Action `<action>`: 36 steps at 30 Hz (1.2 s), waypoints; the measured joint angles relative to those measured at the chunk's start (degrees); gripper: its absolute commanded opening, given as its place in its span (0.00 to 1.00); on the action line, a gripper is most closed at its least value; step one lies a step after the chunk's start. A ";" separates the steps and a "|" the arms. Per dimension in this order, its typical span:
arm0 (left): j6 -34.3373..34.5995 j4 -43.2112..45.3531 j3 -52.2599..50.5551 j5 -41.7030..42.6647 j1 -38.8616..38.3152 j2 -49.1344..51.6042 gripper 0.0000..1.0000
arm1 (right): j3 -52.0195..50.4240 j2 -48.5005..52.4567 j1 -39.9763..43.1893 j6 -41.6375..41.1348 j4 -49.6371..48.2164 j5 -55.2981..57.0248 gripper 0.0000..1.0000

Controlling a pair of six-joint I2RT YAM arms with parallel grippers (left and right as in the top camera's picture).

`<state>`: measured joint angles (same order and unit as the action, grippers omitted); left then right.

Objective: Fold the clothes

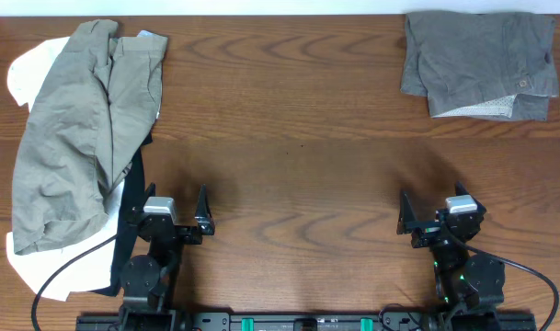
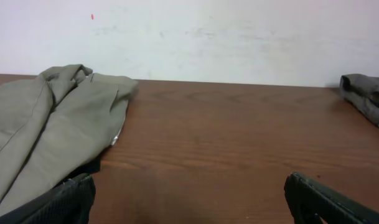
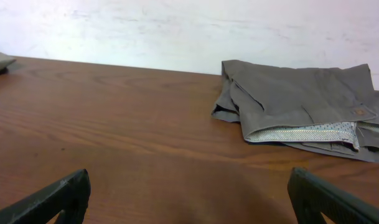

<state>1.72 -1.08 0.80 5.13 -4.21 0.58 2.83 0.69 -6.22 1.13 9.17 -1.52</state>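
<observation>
Just left of the left hand (image 1: pixel 166 200), khaki shorts (image 1: pixel 70 138).

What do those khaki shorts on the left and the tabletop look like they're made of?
The khaki shorts look like a matte woven cotton-type cloth: soft wrinkles and folds, no sheen, though the fibre can't be confirmed. The table looks like reddish-brown wood or wood-look veneer, with visible grain swirls and a slight satin sheen.
</observation>
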 measured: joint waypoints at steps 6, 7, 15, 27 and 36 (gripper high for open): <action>-0.02 0.00 0.00 0.00 0.00 0.00 0.98 | 0.00 -0.02 0.00 0.00 0.00 0.00 0.99; -0.02 0.00 0.00 0.00 0.00 0.00 0.98 | 0.02 -0.02 0.00 0.00 0.00 -0.02 0.99; 0.00 0.00 0.00 0.00 0.00 0.00 0.98 | 0.00 0.00 0.00 0.85 -3.39 0.00 0.99; 0.00 -0.04 0.26 0.31 0.00 0.02 0.98 | 0.11 0.68 0.00 1.07 -10.78 -4.50 0.99; -0.26 -7.58 11.69 -3.02 0.04 9.70 0.98 | 12.24 18.16 0.00 4.68 -10.73 -10.16 0.99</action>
<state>1.45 -8.67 12.49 2.11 -4.16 10.28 15.07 18.85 -6.22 5.80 -1.56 -11.68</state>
